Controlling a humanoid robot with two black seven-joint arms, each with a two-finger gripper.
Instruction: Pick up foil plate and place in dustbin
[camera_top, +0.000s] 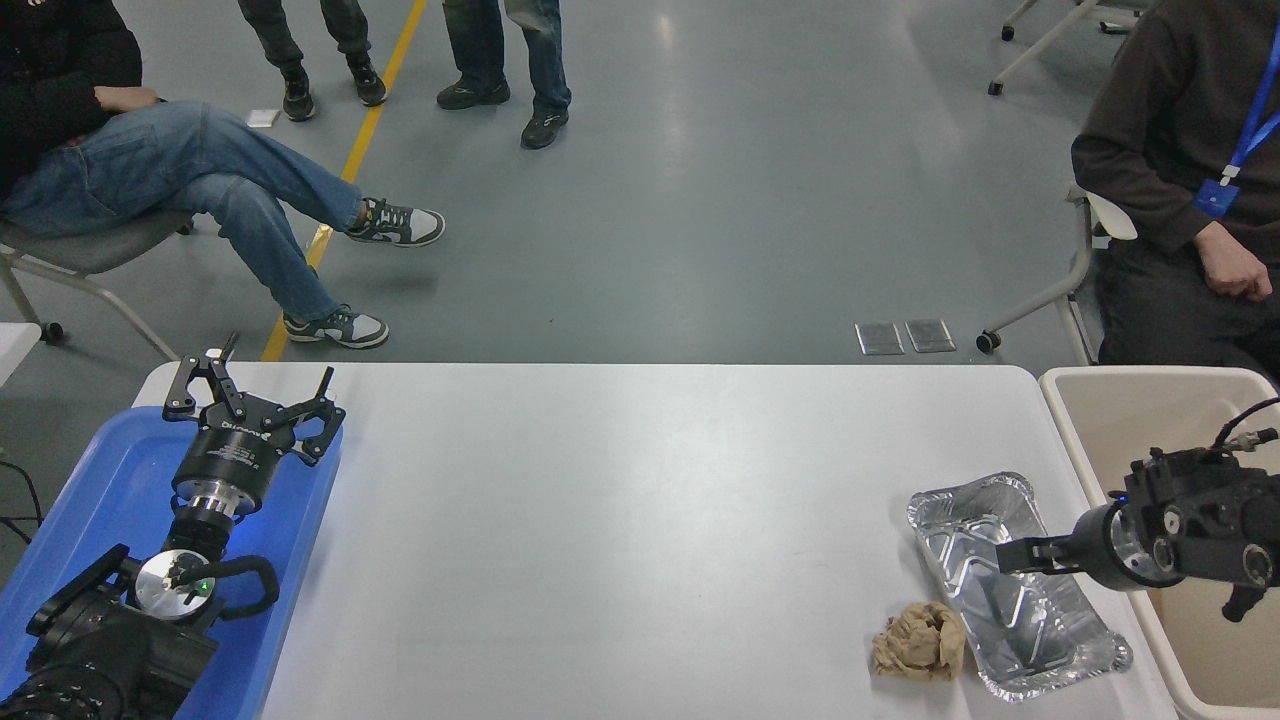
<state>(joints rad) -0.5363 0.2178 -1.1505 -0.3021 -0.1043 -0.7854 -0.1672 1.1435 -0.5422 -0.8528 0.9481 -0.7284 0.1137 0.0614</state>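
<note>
The foil plate (1045, 640) is a shiny silver rectangular tray lying flat near the table's right front corner. The dustbin (1100, 378) is a large beige bin standing right of the table, its rim next to the table edge. My right gripper (1012, 556) comes in from the right over the bin's rim. It points almost straight down and hovers over the middle of the foil plate. From this side view I cannot see how it is set, or whether it touches the plate. My left gripper (250, 392) is parked open at the lower left.
A crumpled brown paper ball (918, 642) lies just left of the foil plate. A blue plastic tray (95, 480) sits under the left arm. People sit at the far left and far right, and others stand at the back.
</note>
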